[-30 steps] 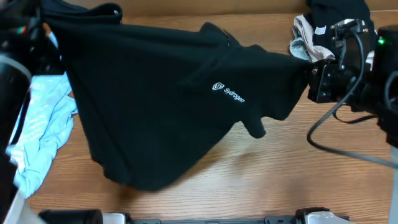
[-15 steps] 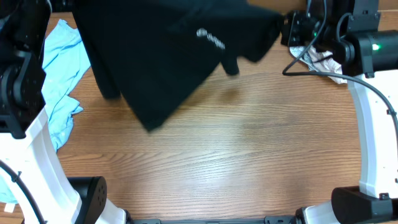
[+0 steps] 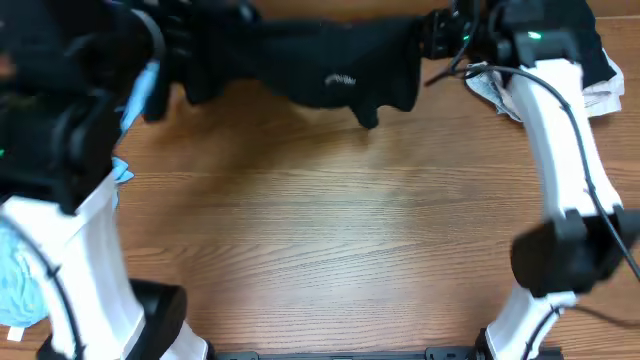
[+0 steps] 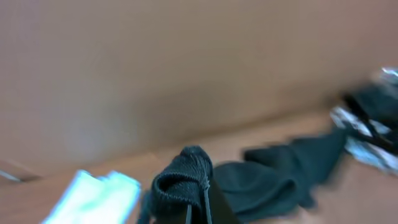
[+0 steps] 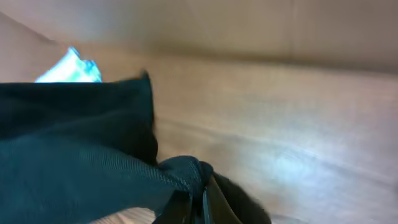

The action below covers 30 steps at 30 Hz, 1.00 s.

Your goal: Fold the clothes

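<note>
Spreading looks like the step in hand: the black garment (image 3: 300, 55) hangs stretched along the 12 o'clock edge of the surface (image 3: 330, 230), with the left jaws at 10 o'clock and the right jaws at 1 o'clock each clenched on an end. Next, it probably needs laying flat toward 6 o'clock. Its white logo (image 3: 341, 81) is too blurred to read.

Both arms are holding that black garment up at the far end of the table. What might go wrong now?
The left gripper and right gripper each pinch only a small bunched bit of the black garment, so it might slip free. It sags crumpled between them, so it could land creased. Its left end is near the light blue cloth, which it might drag along.
</note>
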### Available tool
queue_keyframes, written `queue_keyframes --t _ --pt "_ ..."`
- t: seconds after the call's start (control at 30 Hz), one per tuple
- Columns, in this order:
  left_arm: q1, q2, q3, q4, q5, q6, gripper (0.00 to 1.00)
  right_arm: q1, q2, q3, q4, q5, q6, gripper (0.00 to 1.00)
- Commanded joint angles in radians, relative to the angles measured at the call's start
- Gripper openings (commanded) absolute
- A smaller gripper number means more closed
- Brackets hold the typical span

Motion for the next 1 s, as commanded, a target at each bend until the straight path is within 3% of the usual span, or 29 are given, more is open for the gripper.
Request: queue_keyframes --t 0.0,0.2,0.47,0.5,0.57,0.6,0.63,0.67,0.7,0.73,0.77,0.97 --pt "-0.097 0.102 0.01 -0.073 0.046 0.023 0.04 -0.042 0.054 0.004 0.005 -0.041 -0.021 0.04" --pt "-0.27 0.349 0.01 -0.28 0.105 0.011 0.04 -0.136 0.096 0.004 -0.021 -0.137 -0.013 0.04" --pt "-0.439 0.662 -0.036 -0.288 0.172 0.008 0.04 -0.257 0.096 0.004 -0.082 -0.205 -0.013 0.05" --pt "-0.473 0.727 -0.036 -0.288 0.174 0.008 0.04 -0.288 0.096 0.005 -0.089 -0.24 -0.013 0.11" --pt "-0.502 0.78 -0.036 -0.288 0.177 0.009 0.04 -0.314 0.096 0.005 -0.092 -0.275 -0.013 0.15" --pt "-0.514 0.8 -0.036 -0.288 0.177 0.014 0.04 -0.326 0.096 0.005 -0.092 -0.289 -0.013 0.2" --pt "-0.535 0.832 -0.036 -0.285 0.177 0.017 0.05 -0.348 0.095 0.005 -0.093 -0.318 -0.013 0.33" --pt "-0.543 0.844 -0.036 -0.281 0.178 0.016 0.11 -0.357 0.095 0.005 -0.093 -0.333 -0.013 0.38" --pt "-0.553 0.851 -0.036 -0.275 0.177 0.017 0.31 -0.365 0.095 0.005 -0.094 -0.345 -0.013 0.45" --pt "-0.559 0.856 -0.036 -0.269 0.177 0.016 0.62 -0.372 0.095 0.006 -0.096 -0.353 -0.013 0.52" --pt "-0.564 0.856 -0.036 -0.259 0.176 0.015 1.0 -0.377 0.095 0.01 -0.103 -0.359 -0.013 0.55" --pt "-0.509 0.82 0.055 -0.25 0.17 -0.068 1.0 -0.388 0.093 0.04 -0.154 -0.351 -0.014 0.64"
